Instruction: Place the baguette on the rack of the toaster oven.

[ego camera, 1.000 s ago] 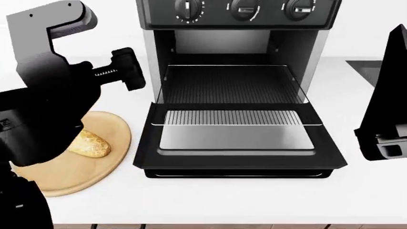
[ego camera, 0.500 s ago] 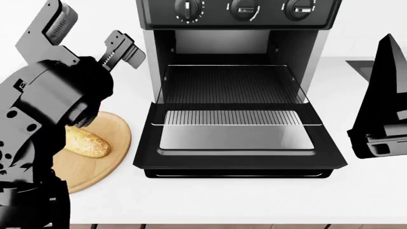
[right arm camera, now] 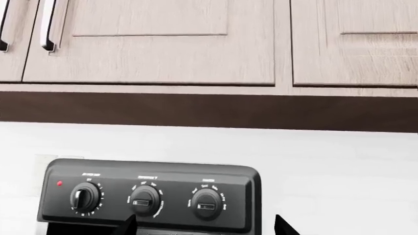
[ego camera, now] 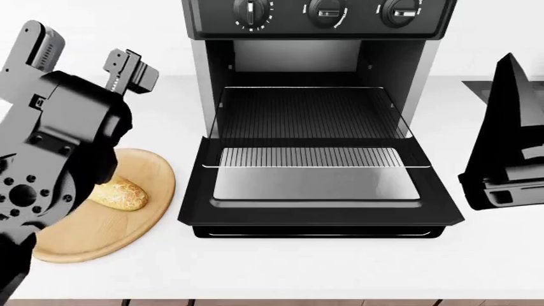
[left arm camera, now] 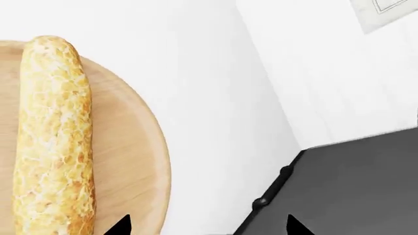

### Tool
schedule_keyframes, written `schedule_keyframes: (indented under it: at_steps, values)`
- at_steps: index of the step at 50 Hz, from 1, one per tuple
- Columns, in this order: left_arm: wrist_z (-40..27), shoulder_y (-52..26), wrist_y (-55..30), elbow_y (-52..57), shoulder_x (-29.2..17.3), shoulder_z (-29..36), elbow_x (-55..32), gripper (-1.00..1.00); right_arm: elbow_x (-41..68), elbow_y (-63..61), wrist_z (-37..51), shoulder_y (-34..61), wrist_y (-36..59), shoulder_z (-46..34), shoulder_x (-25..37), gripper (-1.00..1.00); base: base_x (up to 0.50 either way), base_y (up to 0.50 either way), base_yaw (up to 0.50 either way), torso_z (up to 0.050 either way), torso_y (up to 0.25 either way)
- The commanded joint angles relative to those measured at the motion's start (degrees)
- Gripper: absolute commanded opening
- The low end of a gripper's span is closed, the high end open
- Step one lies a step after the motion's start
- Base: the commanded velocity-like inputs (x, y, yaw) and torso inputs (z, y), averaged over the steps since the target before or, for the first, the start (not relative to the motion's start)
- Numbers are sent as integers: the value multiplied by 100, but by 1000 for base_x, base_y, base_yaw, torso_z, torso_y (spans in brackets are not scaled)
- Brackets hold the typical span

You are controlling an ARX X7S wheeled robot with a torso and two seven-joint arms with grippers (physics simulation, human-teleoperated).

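The baguette (ego camera: 120, 193) lies on a round wooden board (ego camera: 127, 233) at the left of the white counter; my left arm covers part of it. In the left wrist view the baguette (left arm camera: 55, 137) is off to one side of my left gripper (left arm camera: 207, 230), which is open and empty over the counter. In the head view that gripper (ego camera: 81, 57) is raised above and behind the board. The toaster oven (ego camera: 314, 19) stands with its door (ego camera: 314, 188) dropped down, and the rack (ego camera: 310, 111) is bare. My right gripper (right arm camera: 205, 227) is open, facing the oven's knobs (right arm camera: 145, 199).
The right arm (ego camera: 510, 153) hangs at the oven's right side. A dark inset (ego camera: 483, 92) sits in the counter at the far right. Wooden cabinets (right arm camera: 163, 44) hang above the oven. A wall outlet (left arm camera: 385, 12) shows on the backsplash.
My left arm has swung left, its gripper turning from the oven's side toward the back wall. More of the board shows now. The right arm edged slightly left.
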Motion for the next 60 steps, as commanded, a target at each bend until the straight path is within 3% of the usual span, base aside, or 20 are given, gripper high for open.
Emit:
schedule_keyframes:
  at_steps: [1, 2, 9, 25, 26, 28, 30, 31, 47, 60]
  values:
    - [-23, -1256, 2031, -83, -688, 2779, -234, 100, -388, -13, -551, -149, 32, 240, -204, 100, 0, 0, 0, 0, 0]
    - [-22, -1500, 2175, -60, -720, 3189, -349, 100, -417, -13, -607, -166, 32, 277, -215, 100, 0, 0, 0, 0, 0]
    - [-3, -1938, 2563, 111, -776, 3952, -562, 100, -566, -14, -828, -202, 32, 399, -285, 100, 0, 0, 0, 0, 0]
    - [146, -1871, 2362, -107, -642, 4413, -895, 100, -717, -14, -909, -241, 33, 361, -296, 100, 0, 0, 0, 0, 0]
    - [151, -1853, 2331, -105, -638, 4465, -881, 100, -1577, -14, -1769, -1100, -827, -499, 383, 100, 0, 0, 0, 0, 0]
    - [159, -1812, 2313, -132, -618, 4534, -878, 100, -3296, -12, -1867, -2806, -2546, -2218, 920, 100, 0, 0, 0, 0, 0]
    - [193, -1794, 2285, -146, -603, 4555, -917, 100, -3834, -6, -1716, -3046, -4265, -2444, 1143, 100, 0, 0, 0, 0, 0]
    - [176, -1790, 2295, -165, -591, 4584, -898, 100, -3814, 1, -1664, -3084, -4548, -2470, 1201, 100, 0, 0, 0, 0, 0]
    - [26, -2190, 2622, -25, -521, 5629, -892, 100, -3720, 39, -1571, -3575, -5227, -2455, 1541, 100, 0, 0, 0, 0, 0]
    - [269, -2009, 2583, -282, -366, 5828, -1142, 100, -4008, 89, -1604, -3684, -5398, -2649, 1512, 100, 0, 0, 0, 0, 0]
